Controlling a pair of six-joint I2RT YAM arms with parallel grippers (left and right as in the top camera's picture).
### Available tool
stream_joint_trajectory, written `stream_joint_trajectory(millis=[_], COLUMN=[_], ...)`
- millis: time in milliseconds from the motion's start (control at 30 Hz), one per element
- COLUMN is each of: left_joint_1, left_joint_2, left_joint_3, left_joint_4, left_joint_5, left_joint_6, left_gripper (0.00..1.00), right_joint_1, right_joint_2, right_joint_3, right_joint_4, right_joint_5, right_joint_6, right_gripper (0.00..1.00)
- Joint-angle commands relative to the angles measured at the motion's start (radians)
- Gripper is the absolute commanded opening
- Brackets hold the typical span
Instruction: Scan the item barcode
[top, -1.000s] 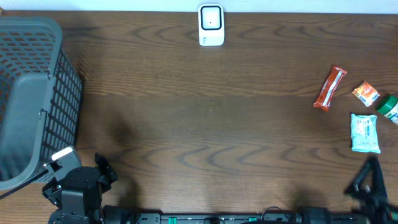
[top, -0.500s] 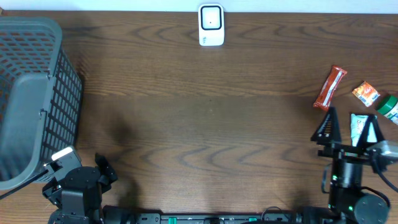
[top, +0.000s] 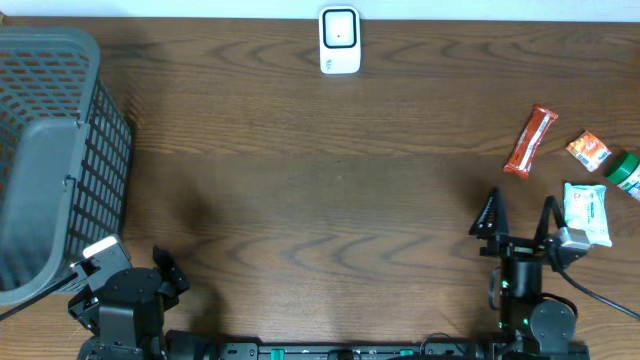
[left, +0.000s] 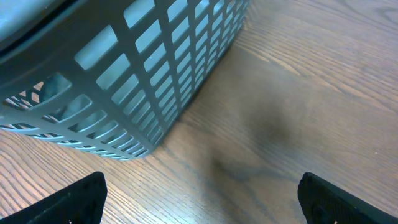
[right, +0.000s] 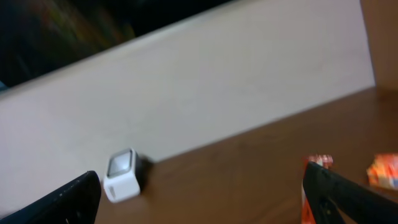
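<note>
One wipes pack (top: 586, 213) just right of right gripper (top: 519, 214); jaws spread

green round container (top: 629, 171) at 3 o'clock runs off the overhead edge; right wrist view is blurred.

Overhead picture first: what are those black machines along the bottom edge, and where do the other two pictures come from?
They are two robot arms, each ending in a two-fingered pincer. The overhead camera looks straight down on the table. The other two cameras ride on the wrists, so each sees its own fingertips at the bottom corners. The left pincer hangs open beside a grey basket. The right pincer is open too, near a white pack, a red bar, an orange packet and a green item. A white scanner stands at the far edge. Nothing is held.
</note>
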Motion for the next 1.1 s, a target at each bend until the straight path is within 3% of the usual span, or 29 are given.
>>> stream_joint_trajectory(millis=[0,233,1067], left_joint_1=[0.005,0.005,0.005], left_joint_2=[0.0,0.0,0.0], left_joint_3=[0.003,0.003,0.003], left_joint_4=[0.0,0.0,0.0], left_joint_5=[-0.006,-0.006,-0.006], left_joint_6=[-0.005,-0.005,-0.005], left_gripper=[0.98,0.98,0.98], right_joint_1=[0.014,0.035,0.04], right_joint_2=[-0.01,-0.01,-0.008], right_joint_3=[-0.026,-0.026,-0.026], right_joint_4=[-0.05,-0.191,-0.187], right_joint_5=[0.019,0.064,0.064], right_joint_6=[0.007,0.005,0.006], right_gripper=[0.99,0.99,0.99])
